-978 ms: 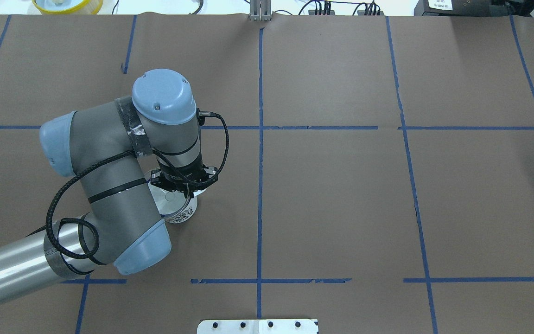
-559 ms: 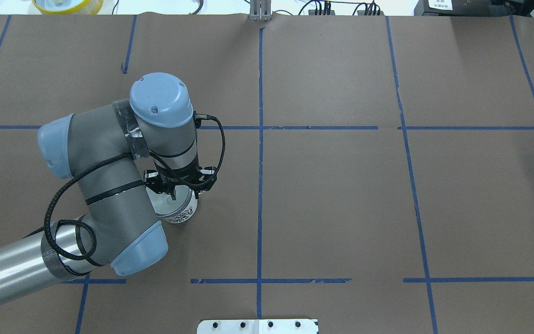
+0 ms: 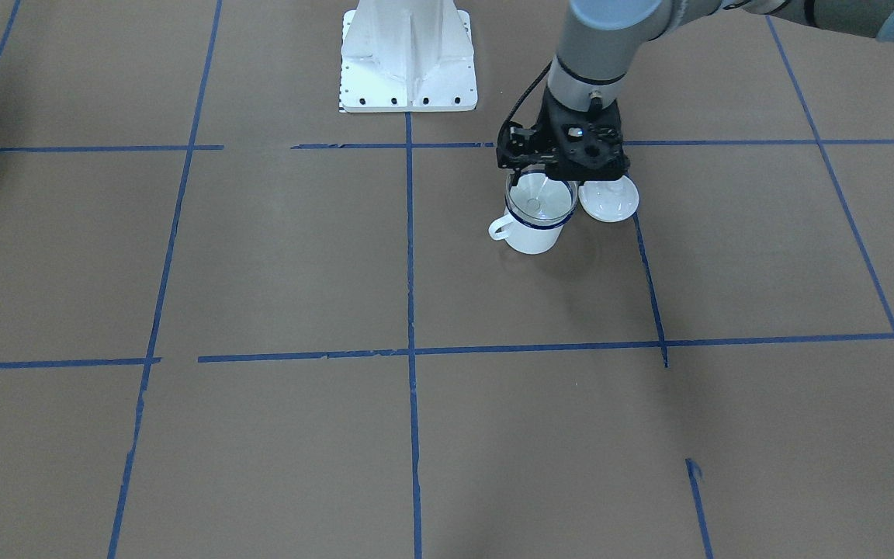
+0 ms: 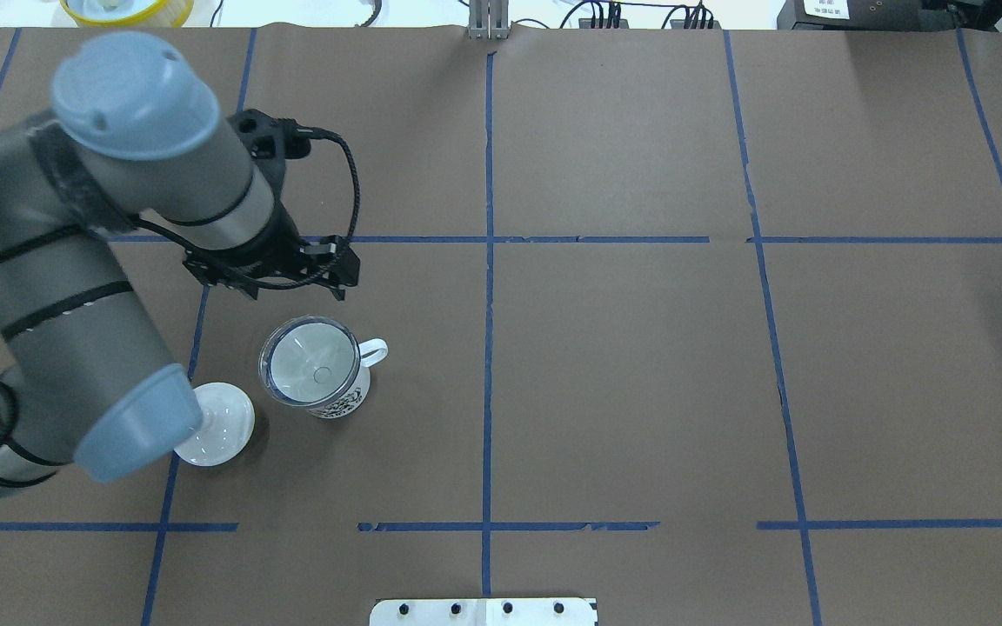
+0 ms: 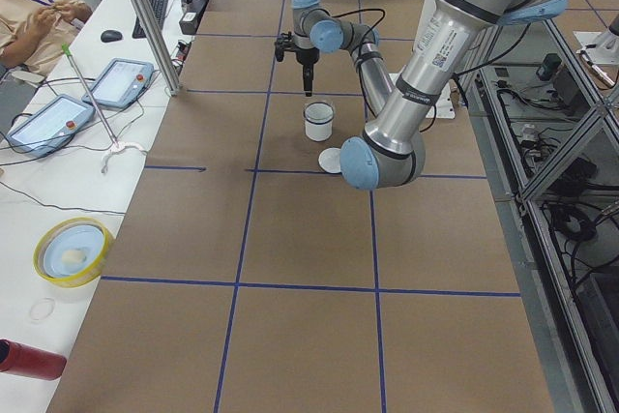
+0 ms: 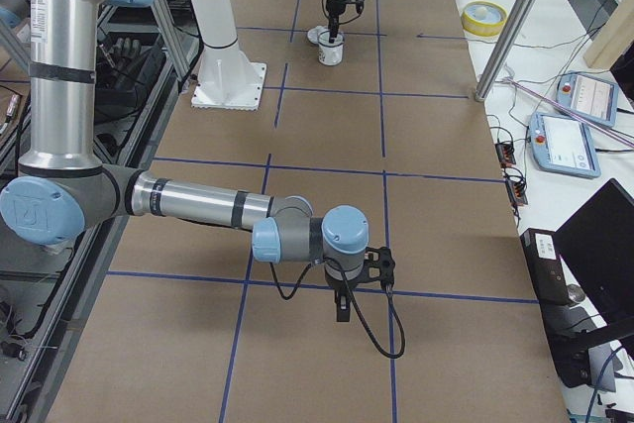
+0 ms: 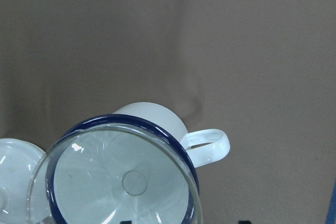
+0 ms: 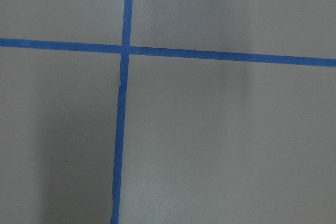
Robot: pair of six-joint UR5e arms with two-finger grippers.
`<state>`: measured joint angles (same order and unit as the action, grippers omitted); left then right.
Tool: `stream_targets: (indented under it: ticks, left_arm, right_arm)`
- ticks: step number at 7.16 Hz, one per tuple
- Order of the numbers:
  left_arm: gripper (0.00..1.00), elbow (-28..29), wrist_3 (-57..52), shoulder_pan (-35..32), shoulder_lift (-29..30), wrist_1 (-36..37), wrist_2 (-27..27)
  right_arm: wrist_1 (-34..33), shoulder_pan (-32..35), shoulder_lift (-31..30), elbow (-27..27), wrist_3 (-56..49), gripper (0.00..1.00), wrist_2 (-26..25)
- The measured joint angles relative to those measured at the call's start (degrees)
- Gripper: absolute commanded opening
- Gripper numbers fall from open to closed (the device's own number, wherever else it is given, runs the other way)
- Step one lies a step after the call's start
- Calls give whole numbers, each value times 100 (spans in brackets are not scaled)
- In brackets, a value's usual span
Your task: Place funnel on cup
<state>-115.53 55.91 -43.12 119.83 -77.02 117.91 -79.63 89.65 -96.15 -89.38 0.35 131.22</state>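
The white enamel cup (image 4: pixel 337 398) with a dark blue rim stands upright at the left middle of the table, its handle to the right. The clear funnel (image 4: pixel 310 369) sits in its mouth, bowl resting on the rim. My left gripper (image 4: pixel 279 283) hangs above and just beyond the cup, apart from it, open and empty. The left wrist view shows the cup (image 7: pixel 152 116) and the funnel (image 7: pixel 123 182) from above. The cup (image 3: pixel 528 237) and funnel (image 3: pixel 540 203) also show in the front-facing view below the left gripper (image 3: pixel 552 167). My right gripper (image 6: pixel 342 312) shows only in the exterior right view; it is empty, but I cannot tell whether it is open.
A round white knobbed lid (image 4: pixel 216 423) lies on the table beside the cup, partly under my left arm's elbow. The robot's white base plate (image 3: pixel 408 93) stands at the near edge. A yellow bowl (image 4: pixel 123 9) sits past the far left edge.
My left gripper has let go of the funnel, risen and moved away from the cup toward the far side. The funnel stays on the cup, and the lid now shows.
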Motion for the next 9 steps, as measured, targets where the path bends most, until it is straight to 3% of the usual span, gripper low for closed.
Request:
stream_targets:
  ticks: [3, 6, 9]
  left_arm:
    - [100, -216, -2280, -1534, -1901, -1499, 536]
    - [100, 284, -4861, -3266, -3263, -1709, 663]
    - [100, 1149, -6872, -4696, -3871, -1672, 1192]
  right_arm:
    - [0, 0, 0, 0, 0, 100, 0]
    - [0, 0, 0, 0, 0, 100, 0]
    - [0, 0, 0, 0, 0, 100, 0]
